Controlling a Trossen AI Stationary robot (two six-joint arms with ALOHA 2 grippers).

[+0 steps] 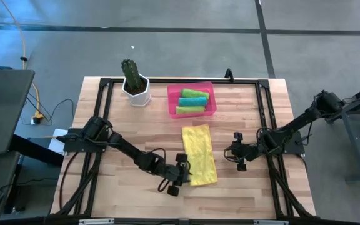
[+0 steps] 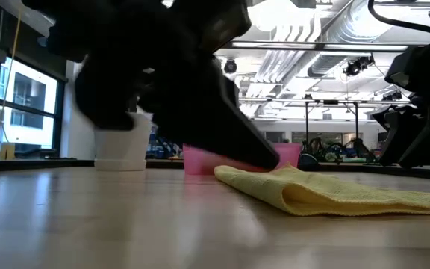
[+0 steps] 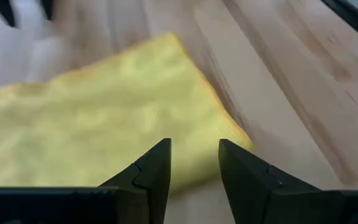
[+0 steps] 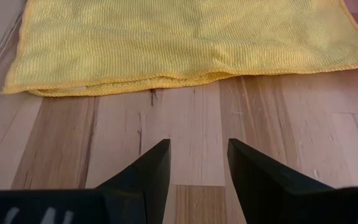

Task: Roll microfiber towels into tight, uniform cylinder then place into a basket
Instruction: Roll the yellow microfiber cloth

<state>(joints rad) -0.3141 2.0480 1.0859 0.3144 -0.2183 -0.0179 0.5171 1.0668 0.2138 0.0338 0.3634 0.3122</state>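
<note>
Looming dark and blurred across the low view, the left arm hides part of the pink basket behind it, leaving its walls visible on both sides of the gripper finger. Its gripper sits low at the near left corner of the yellow towel, fingers parted above the cloth's corner without pinching it.

That towel lies folded flat near the middle of the wooden table, long axis running from 12 toward 6 o'clock, with its near end skewed slightly toward 5. Layered edges show along its right side in the right wrist view.

At 3 o'clock from the towel, the right gripper waits just off the cloth's edge, fingers spread over bare wood.

At 12 o'clock, just beyond the towel, the basket holds three rolled towels lying crosswise: a lime green one, a teal one and a second lime green one. How tightly they are wound is too small to judge.

A white pot with a cactus stands at 9 o'clock from the basket.
</note>
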